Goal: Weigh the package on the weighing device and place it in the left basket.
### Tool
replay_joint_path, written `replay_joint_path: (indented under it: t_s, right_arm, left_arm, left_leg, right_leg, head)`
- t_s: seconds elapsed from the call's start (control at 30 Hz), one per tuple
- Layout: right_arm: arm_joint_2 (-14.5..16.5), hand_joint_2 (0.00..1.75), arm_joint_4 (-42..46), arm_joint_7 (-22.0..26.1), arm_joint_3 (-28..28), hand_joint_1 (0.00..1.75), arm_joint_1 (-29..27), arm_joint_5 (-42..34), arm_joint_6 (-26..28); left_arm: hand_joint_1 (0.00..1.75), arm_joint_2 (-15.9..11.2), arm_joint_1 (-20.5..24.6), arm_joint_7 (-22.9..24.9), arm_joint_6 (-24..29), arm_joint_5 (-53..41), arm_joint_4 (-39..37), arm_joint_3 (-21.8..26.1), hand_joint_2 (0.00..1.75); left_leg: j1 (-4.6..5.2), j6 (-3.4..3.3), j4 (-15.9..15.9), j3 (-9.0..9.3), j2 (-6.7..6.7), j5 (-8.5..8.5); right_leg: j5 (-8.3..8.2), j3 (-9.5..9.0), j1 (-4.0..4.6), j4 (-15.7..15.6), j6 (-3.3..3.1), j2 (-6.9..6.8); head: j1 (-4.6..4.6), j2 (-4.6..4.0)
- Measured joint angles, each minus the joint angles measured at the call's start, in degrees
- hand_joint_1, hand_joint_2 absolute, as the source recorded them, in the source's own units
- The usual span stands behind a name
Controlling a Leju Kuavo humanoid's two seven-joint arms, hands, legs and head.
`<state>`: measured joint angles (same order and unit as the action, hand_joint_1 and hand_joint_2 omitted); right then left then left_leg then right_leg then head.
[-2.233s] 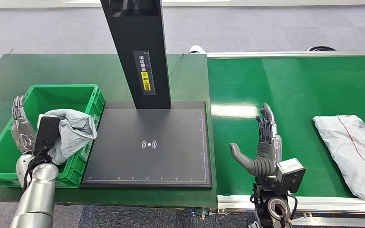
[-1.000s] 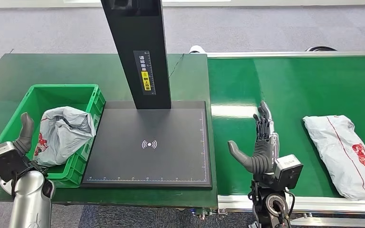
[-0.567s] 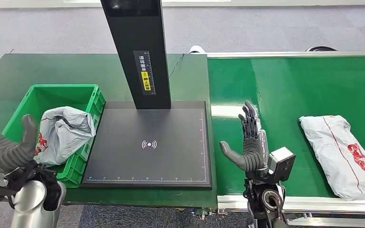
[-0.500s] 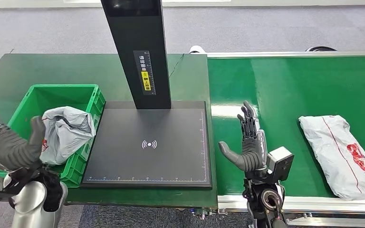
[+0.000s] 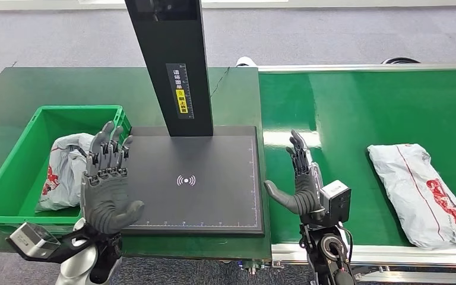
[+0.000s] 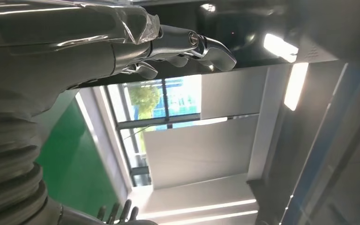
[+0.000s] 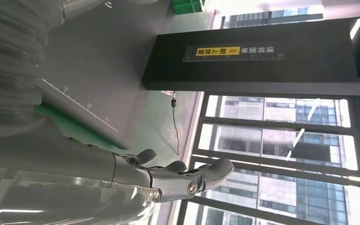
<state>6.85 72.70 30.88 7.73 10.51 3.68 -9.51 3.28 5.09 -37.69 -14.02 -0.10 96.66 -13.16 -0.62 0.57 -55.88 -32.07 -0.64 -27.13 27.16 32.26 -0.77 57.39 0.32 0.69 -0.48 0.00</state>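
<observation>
Inside the green plastic basket [image 5: 12, 178] a crumpled grey plastic package [image 5: 62, 172] is deposited, so the left hand [image 5: 108, 184] is raised empty, fingers spread; the right hand [image 5: 297, 181] is likewise held empty with fingers spread beside the black weighing platform [image 5: 202, 178].

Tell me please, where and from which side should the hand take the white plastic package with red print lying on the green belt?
Probably across its narrow middle, from above. The white plastic package with red print lies flat and elongated on the green conveyor belt, so its soft bulk can be bunched between fingers. The open right hand is nearest, to the package's left.
</observation>
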Motion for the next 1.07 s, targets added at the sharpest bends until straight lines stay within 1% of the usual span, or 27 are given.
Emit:
replay_joint_path:
  t_s: [0.13,0.27,0.4,0.5,0.63,0.97,1.07]
  right_arm:
    - [-0.1,1.75,-0.8,-0.1,0.4,0.00,0.4,0.7,-0.3]
    - [-0.1,1.75,-1.7,-0.2,0.9,0.00,0.6,1.6,-0.5]
    - [-0.1,1.75,-2.3,-0.2,1.1,0.00,0.6,2.5,-0.5]
    - [-0.1,1.75,-2.7,-0.2,1.1,0.00,0.6,2.9,-0.5]
    - [-0.1,1.75,-3.2,-0.2,1.1,0.00,0.6,3.1,-0.6]
    - [-0.1,1.75,-3.7,-0.6,1.2,0.00,0.6,3.8,-0.8]
    - [-0.1,1.75,-4.6,-1.9,2.0,0.00,0.6,5.8,-1.1]
  left_arm:
    - [0.00,0.4,0.3,2.4,-3.2,-1.0,-3.6,-1.6,1.75]
    - [0.00,1.0,0.9,3.8,-7.2,0.4,-8.4,-2.6,1.75]
    - [0.00,1.3,1.2,7.8,-9.6,1.2,-14.1,-3.0,1.75]
    - [0.00,1.4,1.2,9.4,-10.1,0.7,-17.9,-3.6,1.75]
    - [0.00,1.6,1.2,9.7,-10.3,0.5,-20.8,-3.7,1.75]
    - [0.00,1.7,1.5,10.9,-10.5,0.6,-23.1,-3.7,1.75]
    - [0.00,2.0,1.6,10.7,-9.1,0.9,-24.7,-3.6,1.75]
  left_leg:
    - [0.00,0.00,0.0,0.00,0.00,0.00]
    - [0.00,0.00,0.0,0.00,0.00,0.00]
    - [0.00,0.00,0.0,0.00,0.00,0.00]
    - [0.00,0.00,0.0,0.00,0.00,0.00]
    - [0.00,0.00,0.0,0.00,0.00,0.00]
    - [0.00,0.00,0.0,0.00,0.00,0.00]
    - [0.00,0.00,0.0,-0.01,0.00,0.00]
  right_leg:
    - [0.00,0.00,0.00,0.0,0.00,0.00]
    - [0.00,-0.01,-0.01,0.0,0.00,0.00]
    - [0.00,0.00,-0.01,0.0,0.00,0.00]
    - [0.00,0.01,0.00,0.0,0.00,0.00]
    - [0.00,0.01,0.00,0.0,0.00,0.00]
    - [0.00,0.00,0.00,0.0,0.00,0.00]
    - [0.00,0.00,0.00,0.0,0.00,0.00]
  head:
    - [0.01,0.00]
    - [0.01,0.00]
    - [-0.01,0.00]
    - [0.00,0.00]
    - [0.00,0.00]
    - [-0.01,0.00]
    - [-0.01,0.00]
